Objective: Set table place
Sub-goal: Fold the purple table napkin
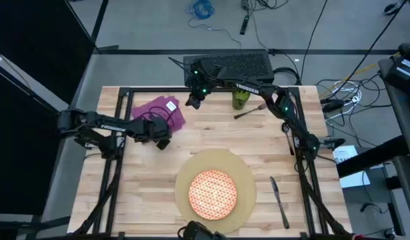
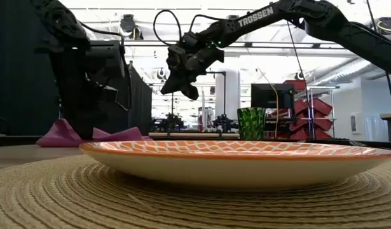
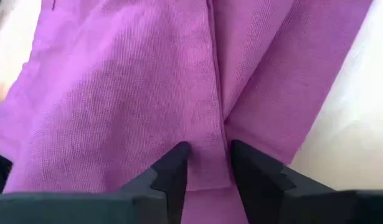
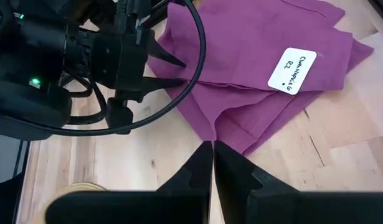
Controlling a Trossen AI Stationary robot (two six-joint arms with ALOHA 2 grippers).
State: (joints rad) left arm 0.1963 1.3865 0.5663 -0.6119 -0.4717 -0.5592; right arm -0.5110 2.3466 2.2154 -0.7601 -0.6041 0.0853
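Left end effector (image 3: 207, 163) is open at the purple napkin (image 1: 158, 110) beyond the mat (image 1: 185, 175), plate (image 1: 213, 193) already on it; right end effector (image 4: 213, 163) hovers clenched; cup (image 1: 241, 99), fork (image 1: 250, 111), knife (image 1: 279, 200) remain.

the right arm (image 2: 259, 19) carries the brand name "trossen" in white capital letters along its link, legible in the low view and, smaller, in the high view. the left arm (image 1: 108, 125) bears similar white lettering in the high view, too small to read. a white tag (image 4: 292, 68) lying on the purple napkin (image 4: 241, 56) has handwritten text reading roughly "champagne" above "r2"; the first word is uncertain.
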